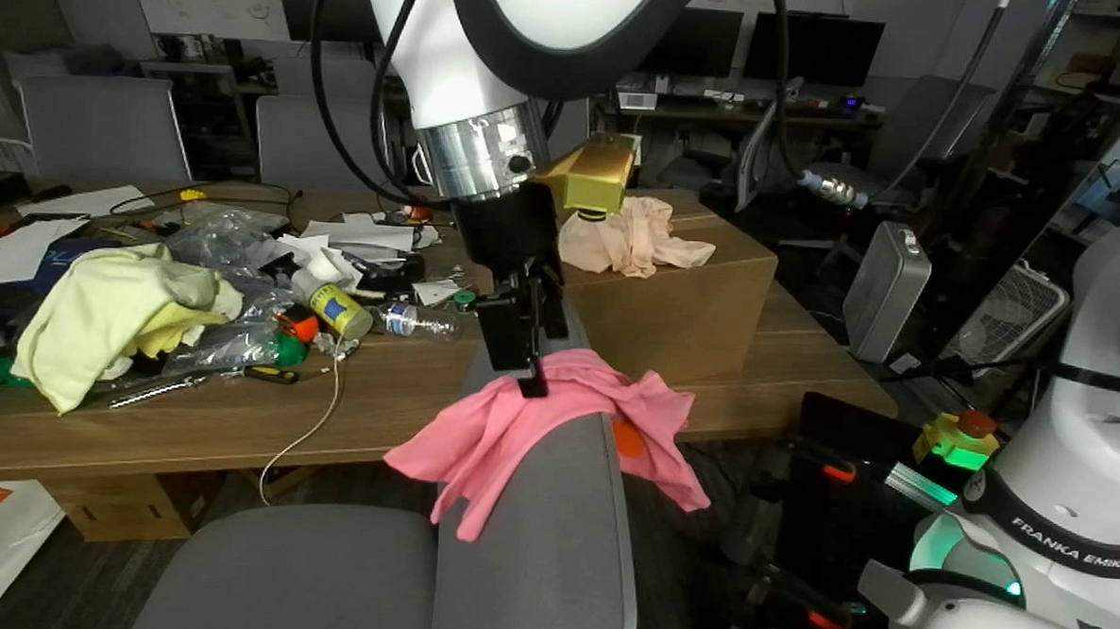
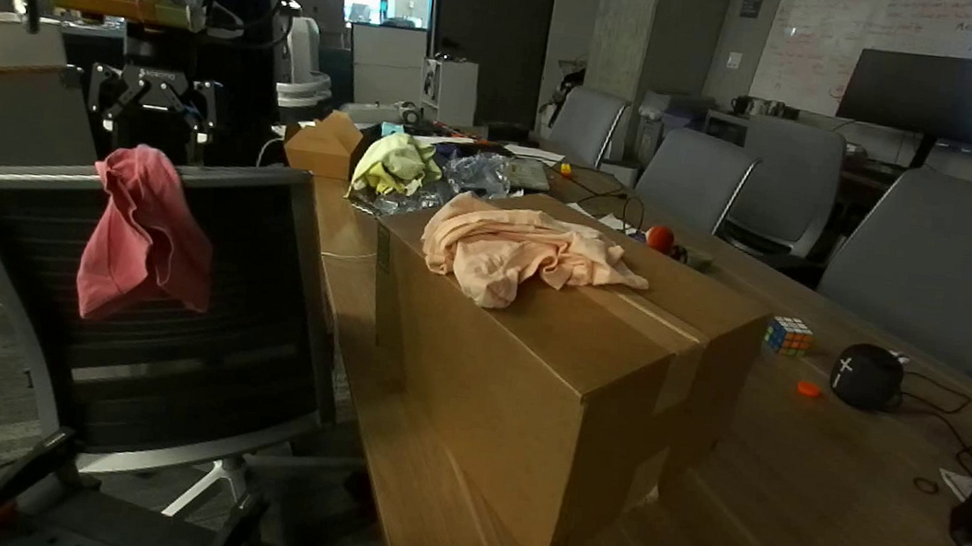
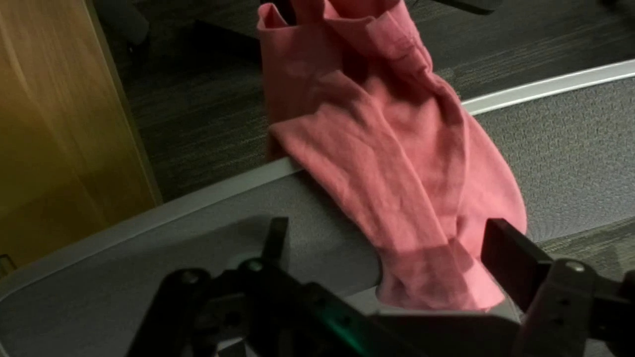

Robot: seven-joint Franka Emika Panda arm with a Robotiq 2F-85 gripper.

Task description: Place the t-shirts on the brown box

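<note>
my gripper [image 3: 386, 237] stands spread over the pink t-shirt [image 3: 397, 148], pinching nothing; whether it touches the cloth, i can't tell. the t-shirt hangs across the grey, woven chair back [image 3: 585, 129]. i judge it light, limp and hard to damage, so i'd take a generous bunch where it crosses the top edge, since a thin pinch could slip. farther out, the brown box [image 2: 491, 385], stiff taped cardboard on the wood-grained bench [image 2: 790, 514], carries a crumpled peach t-shirt [image 2: 526, 250].
</note>
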